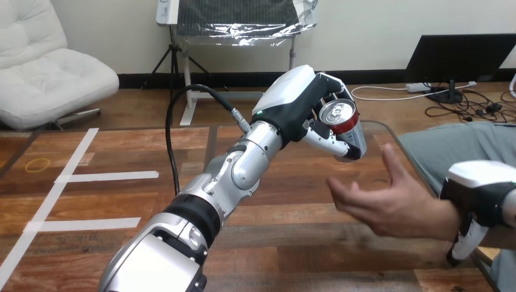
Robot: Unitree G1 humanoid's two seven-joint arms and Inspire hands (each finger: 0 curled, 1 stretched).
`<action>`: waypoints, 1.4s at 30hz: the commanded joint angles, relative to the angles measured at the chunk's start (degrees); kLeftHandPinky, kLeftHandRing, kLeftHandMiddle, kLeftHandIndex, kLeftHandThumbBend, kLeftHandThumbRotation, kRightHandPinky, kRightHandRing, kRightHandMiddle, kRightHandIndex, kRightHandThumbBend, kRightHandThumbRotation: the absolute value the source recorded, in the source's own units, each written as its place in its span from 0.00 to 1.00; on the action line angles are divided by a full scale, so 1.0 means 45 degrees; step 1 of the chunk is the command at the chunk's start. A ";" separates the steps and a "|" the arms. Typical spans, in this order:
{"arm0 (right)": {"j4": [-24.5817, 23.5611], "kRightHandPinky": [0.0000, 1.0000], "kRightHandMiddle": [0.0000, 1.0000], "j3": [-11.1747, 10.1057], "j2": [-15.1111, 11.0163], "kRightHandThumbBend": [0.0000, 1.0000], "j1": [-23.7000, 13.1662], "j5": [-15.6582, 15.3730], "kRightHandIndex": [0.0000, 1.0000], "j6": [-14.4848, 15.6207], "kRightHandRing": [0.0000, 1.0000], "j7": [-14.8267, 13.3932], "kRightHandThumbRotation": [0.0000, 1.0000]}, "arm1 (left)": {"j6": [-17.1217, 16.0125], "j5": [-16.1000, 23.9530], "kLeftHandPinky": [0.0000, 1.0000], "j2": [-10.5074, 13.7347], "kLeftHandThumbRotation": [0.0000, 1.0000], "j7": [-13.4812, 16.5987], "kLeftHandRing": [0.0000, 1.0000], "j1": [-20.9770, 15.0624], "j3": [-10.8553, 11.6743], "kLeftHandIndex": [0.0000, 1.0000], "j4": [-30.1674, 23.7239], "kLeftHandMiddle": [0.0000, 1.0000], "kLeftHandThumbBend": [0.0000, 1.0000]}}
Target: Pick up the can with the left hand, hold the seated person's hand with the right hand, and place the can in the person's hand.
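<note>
Wooden table (286, 243): tape lines (91, 176) and a yellow ring (38, 163) far left, nothing in your path. Left hand (298, 100) grips the can (344, 121), tilted, above the person's hand (389, 204) and apart from it. Right hand (481, 194) clasps the wrist (447, 222). Let go early and the can likely rolls off that open palm.

The left robot hand (297, 104) grips the can (344, 123) in the air, above the person's open hand (389, 204). The right robot hand (482, 185) is curled round the person's wrist (442, 220).
</note>
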 commanded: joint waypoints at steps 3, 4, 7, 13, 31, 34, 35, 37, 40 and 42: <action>-0.0921 0.13 0.32 -0.0581 -0.0550 0.72 -0.1326 0.0139 0.34 -0.0039 0.22 0.0312 0.00 | -0.0249 -0.0190 0.40 0.0269 0.00 0.0017 0.44 -0.0945 0.0128 0.49 -0.0352 0.49 0.61; -0.0930 0.13 0.33 -0.0571 -0.0559 0.72 -0.1369 0.0101 0.34 -0.0023 0.22 0.0358 0.00 | -0.0236 -0.0194 0.40 0.0256 0.00 0.0008 0.44 -0.0957 0.0132 0.49 -0.0348 0.49 0.61; -0.1062 0.13 0.34 -0.0515 -0.0613 0.71 -0.1577 -0.0080 0.35 0.0088 0.23 0.0615 0.00 | -0.0183 -0.0229 0.40 0.0207 0.00 -0.0095 0.44 -0.1016 0.0154 0.49 -0.0343 0.49 0.61; -0.1116 0.14 0.35 -0.0534 -0.0594 0.71 -0.1953 -0.0127 0.35 0.0138 0.24 0.0885 0.00 | -0.0211 -0.0366 0.39 0.0096 0.00 -0.0269 0.43 -0.1090 0.0241 0.49 -0.0346 0.48 0.61; -0.1021 0.17 0.37 -0.0639 -0.0659 0.70 -0.2723 0.0006 0.37 -0.0187 0.27 0.0862 0.00 | 0.0006 -0.0127 0.37 -0.0178 0.00 -0.0197 0.42 -0.1412 0.0045 0.49 -0.0310 0.47 0.62; -0.0970 0.17 0.37 -0.0651 -0.0670 0.71 -0.2851 0.0039 0.37 -0.0260 0.26 0.0867 0.00 | 0.0017 -0.0001 0.39 -0.0196 0.00 -0.0100 0.43 -0.1469 -0.0063 0.49 -0.0306 0.48 0.62; -0.0992 0.17 0.36 -0.0649 -0.0674 0.71 -0.2894 0.0027 0.37 -0.0246 0.26 0.0914 0.00 | 0.0020 -0.0015 0.39 -0.0221 0.00 -0.0109 0.43 -0.1485 -0.0054 0.49 -0.0304 0.48 0.62; -0.1009 0.17 0.36 -0.0643 -0.0677 0.71 -0.2935 0.0010 0.37 -0.0232 0.26 0.0964 0.00 | 0.0025 -0.0044 0.40 -0.0257 0.00 -0.0125 0.43 -0.1501 -0.0032 0.49 -0.0292 0.48 0.62; -0.1033 0.17 0.36 -0.0601 -0.0704 0.71 -0.3033 -0.0054 0.37 -0.0244 0.26 0.1034 0.00 | 0.0109 -0.0168 0.39 -0.0341 0.00 -0.0252 0.43 -0.1549 0.0052 0.49 -0.0273 0.48 0.62; -0.1033 0.16 0.36 -0.0536 -0.0719 0.70 -0.3114 -0.0147 0.36 -0.0228 0.25 0.1107 0.00 | 0.0142 -0.0234 0.38 -0.0394 0.00 -0.0334 0.42 -0.1580 0.0091 0.49 -0.0255 0.48 0.62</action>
